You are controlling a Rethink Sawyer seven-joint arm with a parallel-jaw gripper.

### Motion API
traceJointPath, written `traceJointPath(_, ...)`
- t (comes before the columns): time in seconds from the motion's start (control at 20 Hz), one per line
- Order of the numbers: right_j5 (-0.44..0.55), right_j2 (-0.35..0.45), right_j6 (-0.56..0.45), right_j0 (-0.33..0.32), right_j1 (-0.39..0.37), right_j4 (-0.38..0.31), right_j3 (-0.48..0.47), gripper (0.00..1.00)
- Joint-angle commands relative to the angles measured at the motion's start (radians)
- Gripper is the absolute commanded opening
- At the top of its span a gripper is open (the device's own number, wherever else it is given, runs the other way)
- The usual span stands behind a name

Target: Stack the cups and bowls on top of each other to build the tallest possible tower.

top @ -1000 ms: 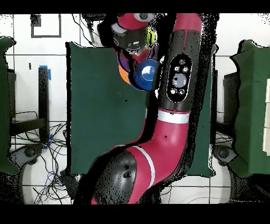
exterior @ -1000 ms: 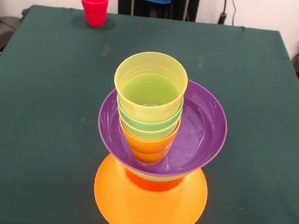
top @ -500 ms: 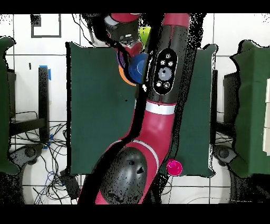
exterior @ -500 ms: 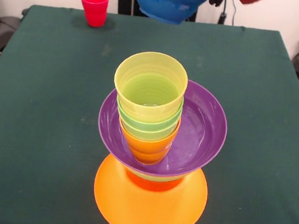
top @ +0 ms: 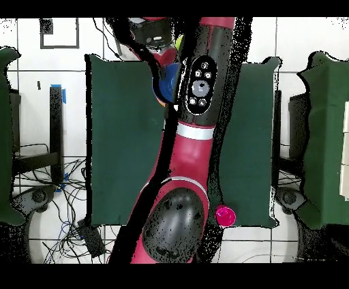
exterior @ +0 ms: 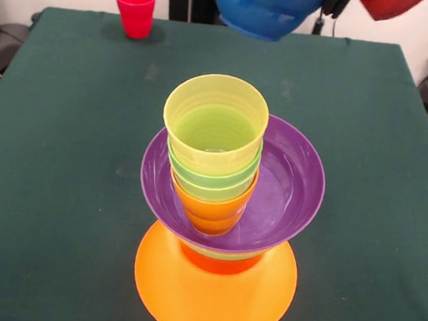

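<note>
Blue bowl shifted rightward along the top edge and slightly lower than half a second ago, carried aloft, cut off above. End effector itself only partly visible at the front view's top edge; grip presumably on the bowl, width impossible to tell. Tower near the bench's front edge, below and nearer the camera than the bowl: orange base bowl, purple bowl, nested cups, pale yellow cup uppermost. Red cup well apart at the far corner.
</note>
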Motion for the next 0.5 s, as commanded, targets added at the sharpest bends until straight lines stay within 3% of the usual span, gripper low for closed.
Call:
traceJointPath(0.05, 0.108, 0.257, -0.315, -0.025, 0.012, -0.280, -0.042, 0.00)
traceJointPath(0.5, 0.129, 0.457, -0.405, -0.052, 0.027, -0.522, -0.053, 0.00)
